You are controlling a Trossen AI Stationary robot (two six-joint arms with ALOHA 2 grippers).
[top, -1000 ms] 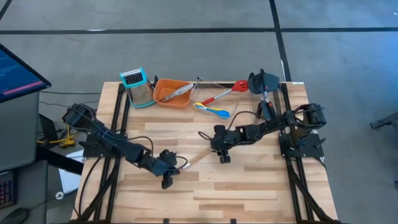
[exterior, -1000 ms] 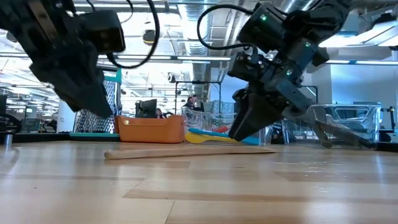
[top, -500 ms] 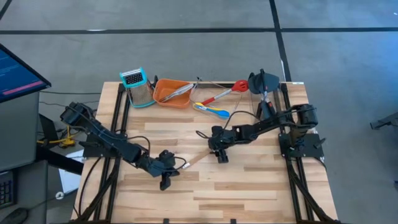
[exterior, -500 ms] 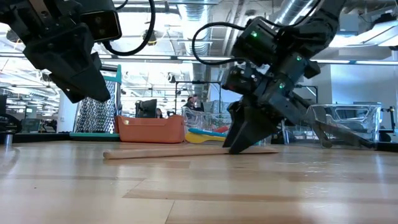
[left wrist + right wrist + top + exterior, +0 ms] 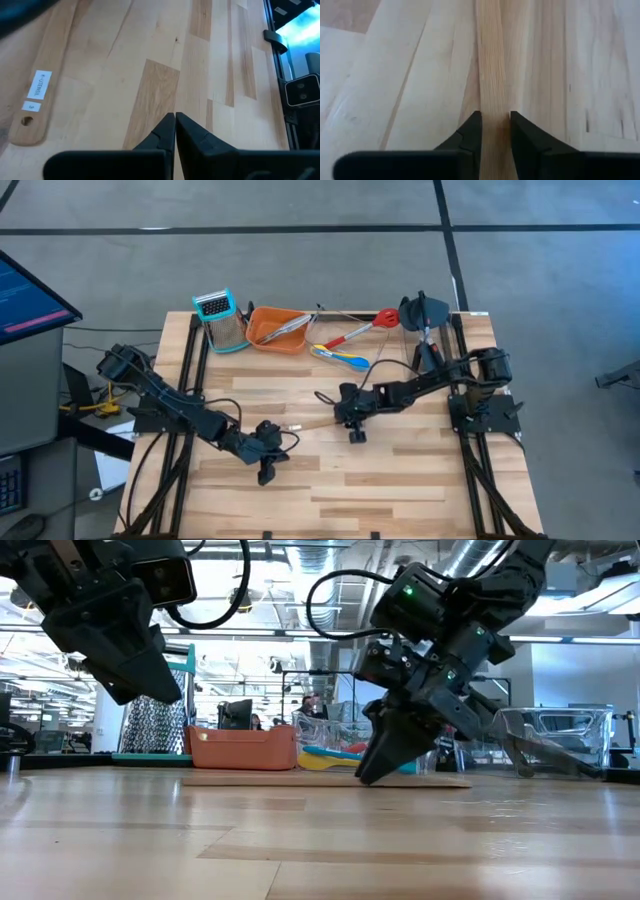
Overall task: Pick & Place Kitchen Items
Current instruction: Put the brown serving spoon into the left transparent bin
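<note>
The right end effector (image 5: 495,131) was down at the centre of the high frame, its two dark fingers (image 5: 470,131) narrowed against either edge of the flat handle of the wooden spatula (image 5: 491,75), a pale strip with fine straight grain that lay flat on the surface (image 5: 400,470). In the low view the same end effector (image 5: 372,772) met that thin strip (image 5: 300,779) right at the boards. The left end effector (image 5: 175,131) hung at the lower left of centre in the high frame (image 5: 266,472), its fingers pressed fully together and holding nothing; just ahead of it lay the spatula's rounded handle end, with a small hole and two white labels. The surface was butcher-block of long light planks in mixed tones. Along the upper edge of the high frame stood a shiny perforated metal grater with a teal top (image 5: 224,320), a glossy orange tray (image 5: 262,328) holding silver metal tongs (image 5: 288,326), then, in a clear plastic bin, a red spoon (image 5: 368,327) beside a yellow spoon (image 5: 330,354) and a blue spoon (image 5: 352,361), and a black spatula (image 5: 424,313) at the upper right.
</note>
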